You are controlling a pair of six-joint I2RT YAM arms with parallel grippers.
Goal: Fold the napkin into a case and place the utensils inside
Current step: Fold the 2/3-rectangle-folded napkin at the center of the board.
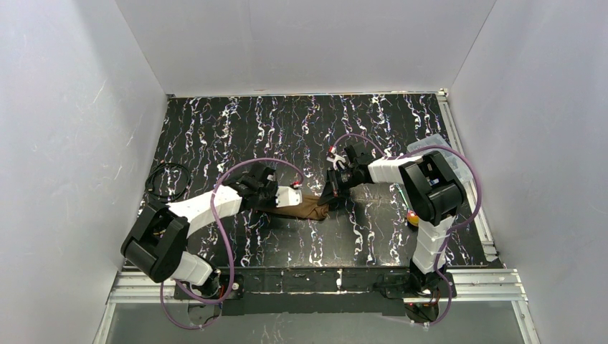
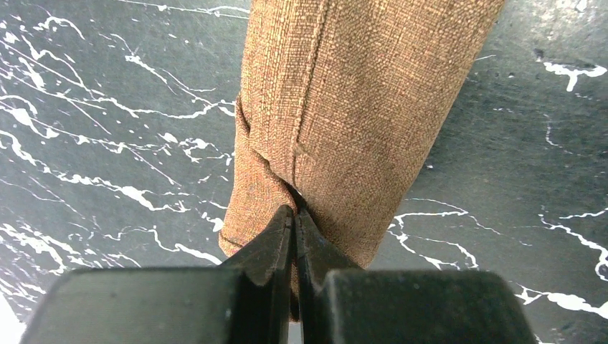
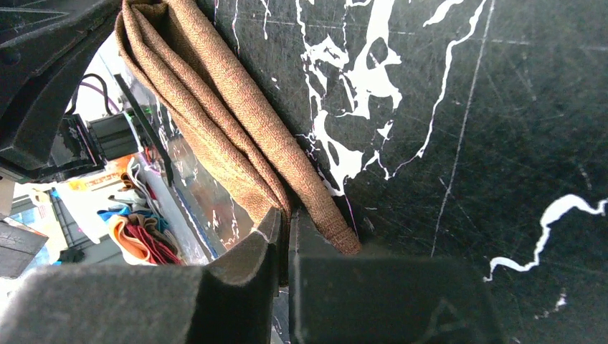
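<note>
Case [image 1: 307, 209]: a narrow, elongated strip of brown cloth, folded into several layers, lying on the tabletop [image 1: 236, 122] just below the centre of the overhead frame, between the two arms
Case surface [image 2: 344, 107]: matte with a coarse weave; in the left wrist view a seam line runs lengthwise down it, a diagonal fold crosses its left edge, and the cloth puckers slightly just above the fingertips
Case layers [image 3: 236, 122]: in the right wrist view, stacked folds run from the upper left of the frame down to the bottom centre, gaping a little apart at the upper left
Left pincer [image 2: 294, 213]: clenched on the case, tips together on a nip of cloth; overhead it [image 1: 295, 198] meets the strip's left end
Right pincer [image 3: 283, 221]: clenched on the case's layered edge; overhead it [image 1: 327, 198] meets the strip's right end
Tabletop: black with white marbled streaks
Clear box [image 1: 430, 145]: at the right of the overhead frame, well apart from the case
</note>
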